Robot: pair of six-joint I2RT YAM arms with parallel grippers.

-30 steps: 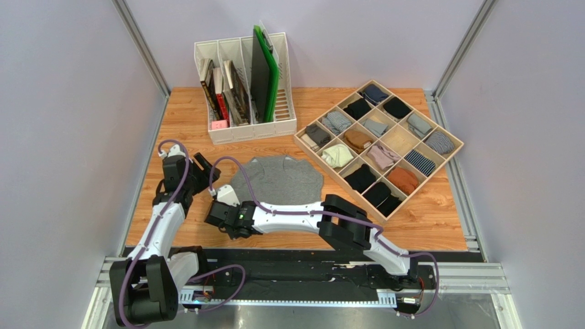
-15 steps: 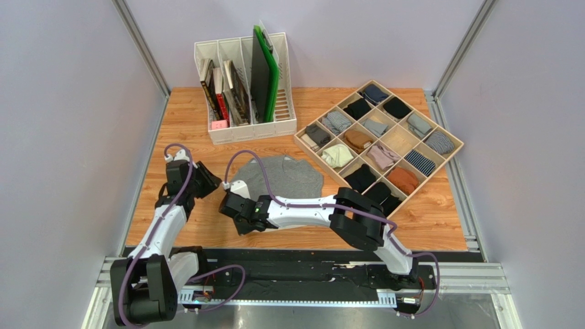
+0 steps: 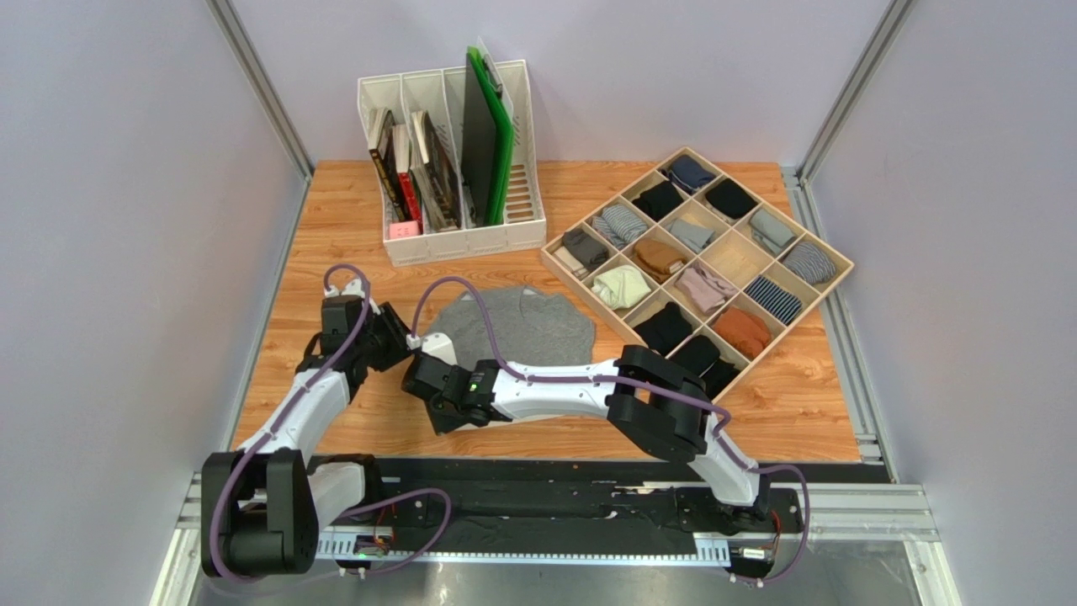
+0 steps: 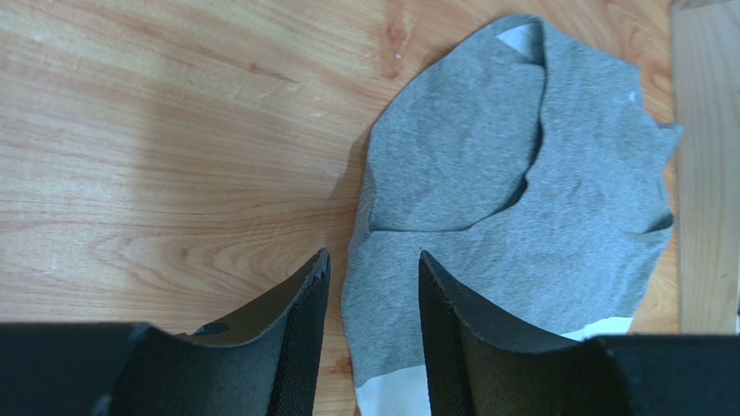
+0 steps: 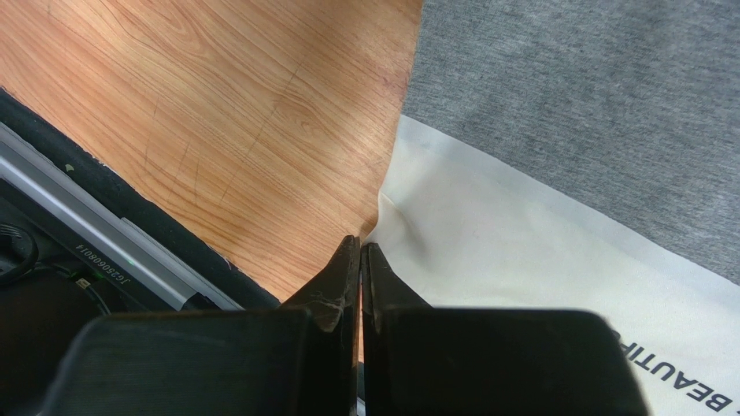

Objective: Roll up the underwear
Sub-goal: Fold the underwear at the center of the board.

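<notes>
Wood-grain tabletop (image 3: 809, 404) boxed by pale lilac walls (image 3: 127, 190); the underwear (image 3: 525, 331), heather-grey knit with a smooth white waistband (image 5: 521, 260) lettered in black, lies flat near centre. Left gripper (image 4: 373, 256) hangs over its left edge, ribbed black fingers narrowly parted, holding nothing. Right gripper (image 5: 360, 260) fingers are pressed together, pinching the waistband's near-left corner.

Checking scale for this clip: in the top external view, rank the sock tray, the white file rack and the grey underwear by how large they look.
1. Sock tray, clearly the widest.
2. White file rack.
3. Grey underwear, its near edge hidden.
</notes>
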